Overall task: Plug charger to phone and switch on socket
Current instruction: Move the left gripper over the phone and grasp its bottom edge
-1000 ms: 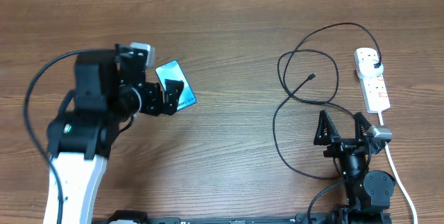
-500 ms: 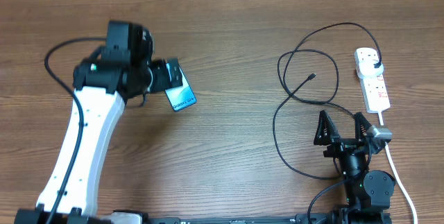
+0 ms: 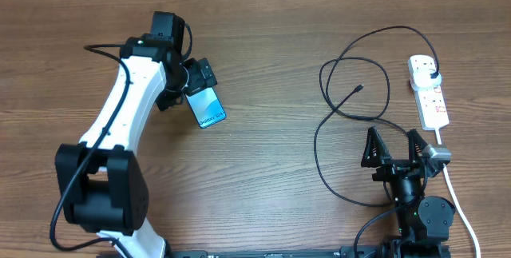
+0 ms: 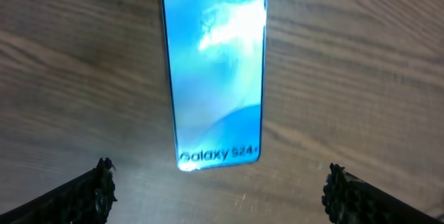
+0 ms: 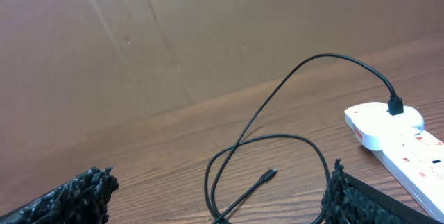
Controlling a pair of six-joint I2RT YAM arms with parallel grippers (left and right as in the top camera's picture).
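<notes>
Left gripper (image 4: 218, 177) is gaping before the phone (image 4: 215, 71), its lettering showing in wrist and overhead views. Right gripper (image 3: 391, 133) is gaping near the charger (image 3: 357, 89).

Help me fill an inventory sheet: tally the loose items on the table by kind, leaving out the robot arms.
Phone: 1
Charger cable: 1
Power strip: 1
Total: 3
</notes>
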